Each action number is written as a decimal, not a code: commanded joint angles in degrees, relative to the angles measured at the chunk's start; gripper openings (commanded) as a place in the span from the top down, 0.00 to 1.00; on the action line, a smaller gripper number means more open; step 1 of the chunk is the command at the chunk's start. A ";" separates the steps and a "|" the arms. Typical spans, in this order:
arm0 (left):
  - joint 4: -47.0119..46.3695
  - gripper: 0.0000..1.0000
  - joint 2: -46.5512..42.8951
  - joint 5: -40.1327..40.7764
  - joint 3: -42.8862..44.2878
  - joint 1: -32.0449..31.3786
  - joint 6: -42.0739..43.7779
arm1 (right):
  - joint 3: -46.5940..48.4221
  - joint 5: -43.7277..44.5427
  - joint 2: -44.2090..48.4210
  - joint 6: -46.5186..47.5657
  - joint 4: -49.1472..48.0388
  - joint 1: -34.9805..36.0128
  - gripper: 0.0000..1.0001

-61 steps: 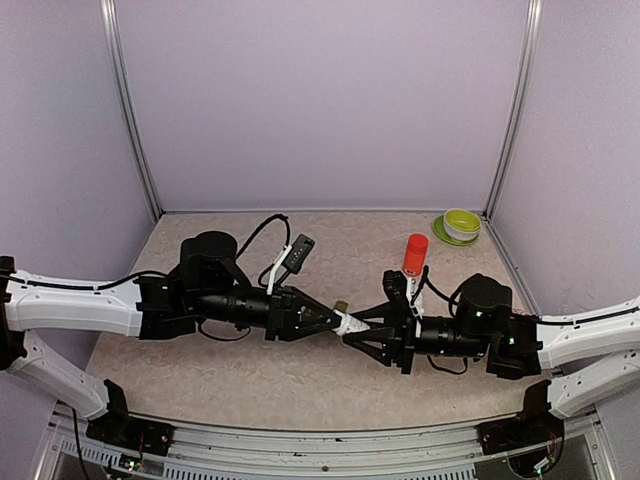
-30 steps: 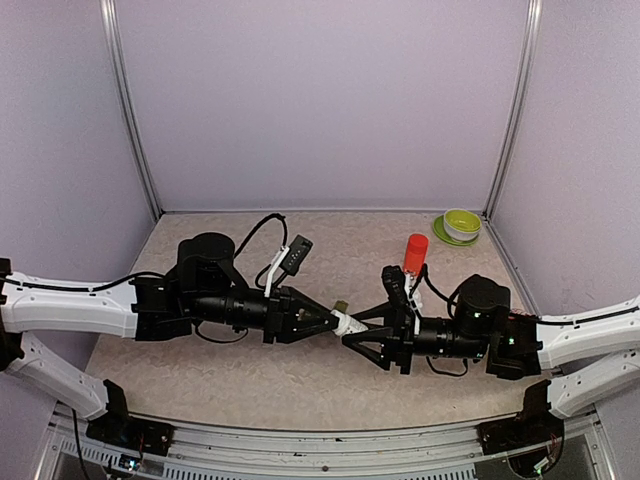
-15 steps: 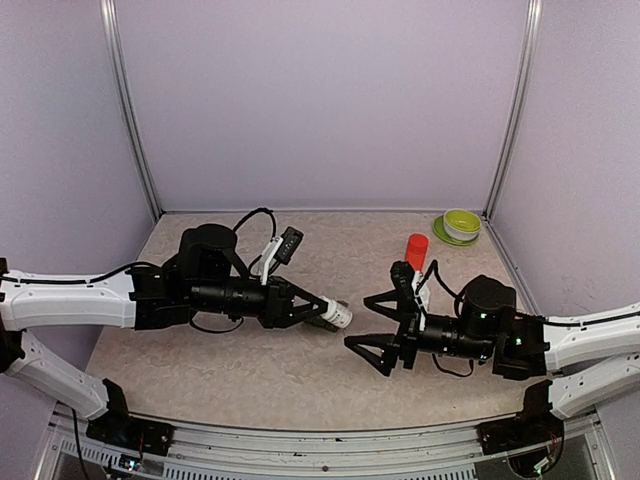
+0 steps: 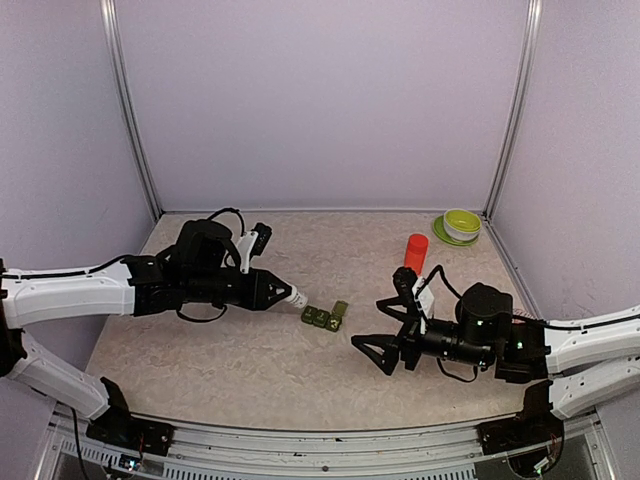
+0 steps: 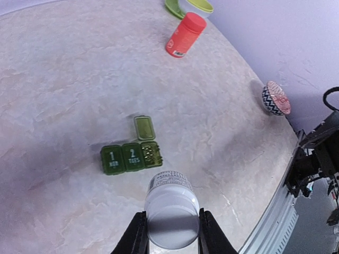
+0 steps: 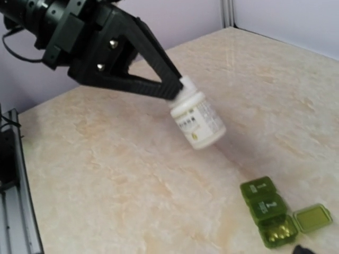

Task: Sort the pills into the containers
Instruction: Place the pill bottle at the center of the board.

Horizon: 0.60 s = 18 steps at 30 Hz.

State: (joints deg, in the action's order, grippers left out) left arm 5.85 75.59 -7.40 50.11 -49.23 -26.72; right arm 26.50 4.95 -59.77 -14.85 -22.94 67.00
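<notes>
Overhead view of a beige marbled tabletop (image 4: 200, 350) in a lilac-walled booth. On the left, the left arm (image 4: 70, 297) reaches toward the centre. The left fingers (image 4: 288, 295) are closed on a small white bottle (image 4: 294, 298), which shows from above only as a white tip. Just right of it, not touching, the containers (image 4: 320, 318) lie on the tabletop near the middle. They appear as a short dark-green strip, small here but with three boxes to count.

Further right, the right fingers (image 4: 370, 323) are spread wide and hold nothing. Behind them a red bottle (image 4: 415, 253) stands upright. In the far right corner a lime bowl (image 4: 461, 222) sits on a green plate (image 4: 443, 236).

The left wrist view makes the strip clear: three boxes in a row. Two are shut and marked 1 and 2. The one beyond 2 has its lid flipped open, with something small inside that is too blurred to name. This view also shows a patterned bowl (image 5: 275, 98) near the tabletop's right edge, which the overhead view does not show. The lime bowl is cut off by the top edge here.

The right wrist view shows the white bottle from the side. It is tilted and carries a printed label. It is gripped at its upper end, in the air above the tabletop. The right fingers are almost wholly out of this view, with only a dark sliver at the bottom edge.
</notes>
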 commanded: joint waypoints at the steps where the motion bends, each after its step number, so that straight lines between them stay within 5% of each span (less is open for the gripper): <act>1: 4.93 0.96 0.43 6.19 1.04 1.50 1.59 | -1.45 1.66 0.79 -1.43 0.56 -0.12 0.00; 8: 8.62 0.96 2.95 11.10 1.50 4.68 2.36 | -3.32 1.93 1.22 -2.72 -0.21 -0.11 0.00; 13: 16.57 0.96 6.43 24.09 5.61 5.67 4.39 | -4.35 1.92 1.66 -3.50 -0.73 -0.12 0.00; 18: 6.16 0.96 3.75 3.31 1.89 11.12 6.30 | -4.79 1.52 0.69 -3.64 -1.86 -0.14 0.00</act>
State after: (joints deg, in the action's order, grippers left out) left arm 18.52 81.87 7.49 54.19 -42.13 -22.33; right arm 22.37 6.28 -59.11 -17.72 -23.00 67.00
